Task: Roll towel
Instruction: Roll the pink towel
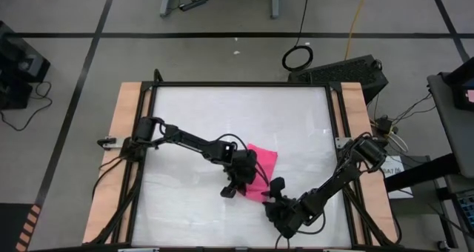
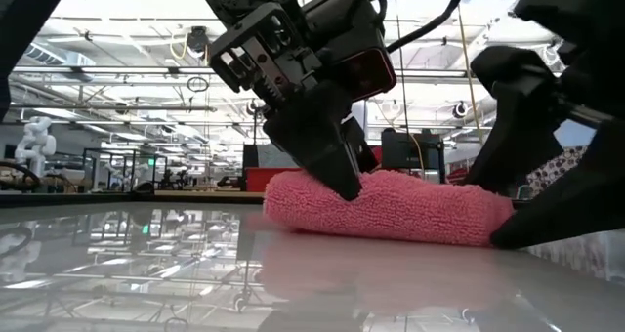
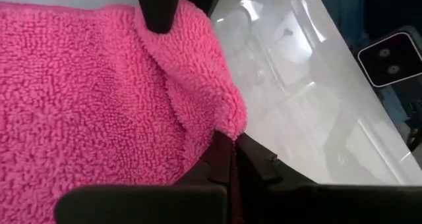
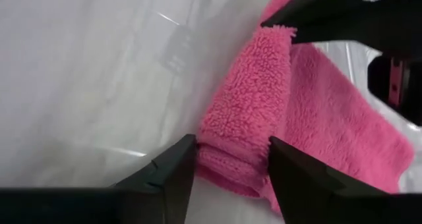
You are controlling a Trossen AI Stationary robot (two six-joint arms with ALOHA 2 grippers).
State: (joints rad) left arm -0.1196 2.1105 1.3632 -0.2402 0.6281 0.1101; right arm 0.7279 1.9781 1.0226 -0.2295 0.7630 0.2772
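The pink towel [image 1: 263, 161] lies partly rolled near the table's middle, its rolled part [image 2: 391, 207] toward the near edge and its flat part [image 4: 343, 118] behind it. My left gripper [image 1: 235, 185] stands over one end of the roll, shut on it [image 3: 232, 165]. My right gripper [image 1: 275, 190] comes from the near right and has the roll's other end between its fingers [image 4: 231, 168]. My left gripper pinches the towel's folded-over corner [image 3: 227, 128] between its two fingers, coming from above and slanting down [image 2: 337, 171]. The towel rests on the table; I cannot tell how many layers are in the pinch. My right gripper has the roll's end [image 4: 234, 155] between its two fingers, one on each side and across the roll. The fingers [image 4: 173, 171] come low from the table's near right side. The roll lies on the table.
The white table top [image 1: 192, 111] has free room to the left and far side of the towel. Wooden strips [image 1: 122, 133] run along the left and right edges. The two arms are close together over the towel.
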